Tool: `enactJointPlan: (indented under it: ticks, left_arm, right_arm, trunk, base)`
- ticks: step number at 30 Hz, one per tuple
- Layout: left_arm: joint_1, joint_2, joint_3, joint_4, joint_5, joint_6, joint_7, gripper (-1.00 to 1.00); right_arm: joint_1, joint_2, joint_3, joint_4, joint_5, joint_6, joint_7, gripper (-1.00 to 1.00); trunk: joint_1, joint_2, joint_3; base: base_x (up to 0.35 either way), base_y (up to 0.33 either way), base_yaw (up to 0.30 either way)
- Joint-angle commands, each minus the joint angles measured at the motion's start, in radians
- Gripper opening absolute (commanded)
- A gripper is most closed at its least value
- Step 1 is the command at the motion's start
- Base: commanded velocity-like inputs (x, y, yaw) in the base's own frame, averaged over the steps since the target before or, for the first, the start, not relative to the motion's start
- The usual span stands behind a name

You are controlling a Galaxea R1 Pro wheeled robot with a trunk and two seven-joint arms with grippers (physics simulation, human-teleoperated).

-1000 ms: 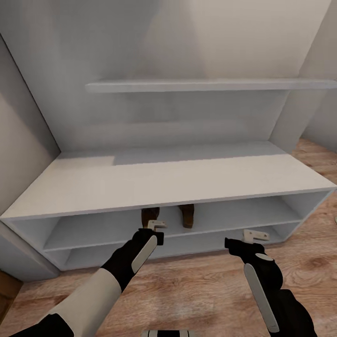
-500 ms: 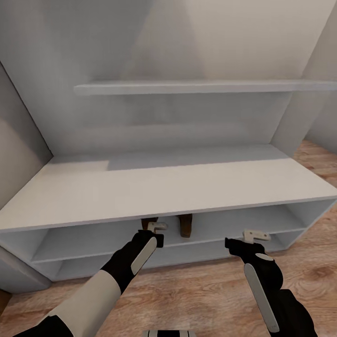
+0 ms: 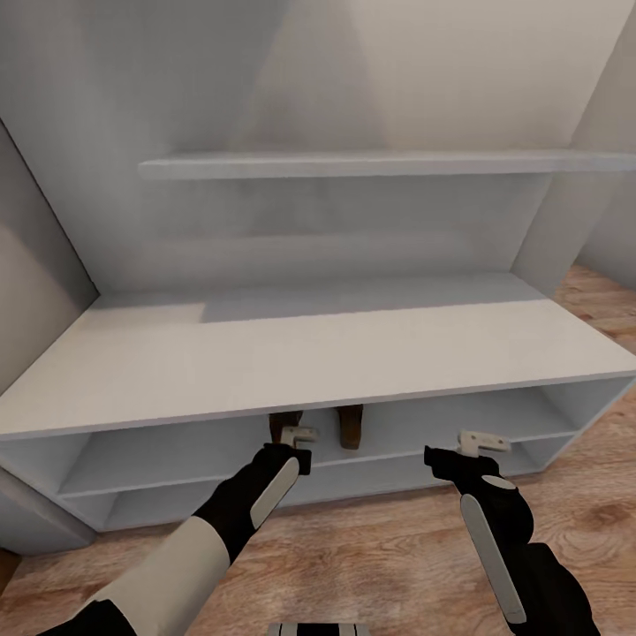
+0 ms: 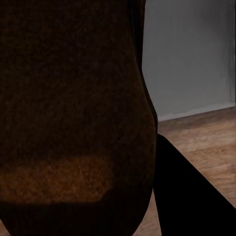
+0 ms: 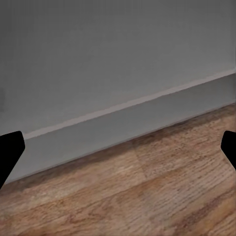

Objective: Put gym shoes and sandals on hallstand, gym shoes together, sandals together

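On the upper open shelf of the hallstand (image 3: 309, 353), just under its flat top, two brown sandals sit side by side: the left sandal (image 3: 284, 424) and the right sandal (image 3: 351, 424). Both are partly hidden by the top's front edge.

Since half a second ago the camera has held its place, and the hallstand, the one wall shelf (image 3: 371, 163) and the sandals lie as they did. The left gripper (image 3: 299, 439) has dropped a little and drawn back toward the robot, so its black wrist now sits lower against the shelf front. The right gripper (image 3: 481, 442) has not moved; it hangs before the lower shelf level, above the corridor floor (image 3: 371, 548).

Counted: two sandals, one long white unit with two open levels, one floating shelf, two arms.

From the left wrist, a dark brown sandal surface (image 4: 73, 113) lies close against the lens; whether the left fingers pinch it or stand apart, I cannot tell. From the right wrist, the two black fingertips (image 5: 10, 147) stand wide apart at the picture's edges with nothing between them, over wood planks and the unit's grey base.
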Motion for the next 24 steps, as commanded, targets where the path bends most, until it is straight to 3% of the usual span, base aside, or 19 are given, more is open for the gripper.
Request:
enactJointPlan:
  ticks: [1,8,24]
  left_arm:
    - [0.000,0.000,-0.022,0.000,-0.002,-0.006,-0.001,-1.00]
    - [0.001,0.002,-0.061,0.000,0.004,-0.019,0.001,-1.00]
    - [0.001,-0.001,-0.062,0.041,0.009,-0.020,-0.023,-1.00]
  right_arm:
    - [0.000,0.000,0.000,0.000,0.000,0.000,0.000,1.00]
    - [-0.001,0.000,0.000,0.000,0.000,0.000,0.000,1.00]
    - [0.003,0.000,-0.007,0.000,0.000,-0.001,-0.001,1.00]
  trunk:
    - [0.000,0.000,0.000]
    - [0.000,0.000,0.000]
    - [0.000,0.000,0.000]
  base:
    - [0.000,0.000,0.000]
    - [0.000,0.000,0.000]
    - [0.063,0.000,0.000]
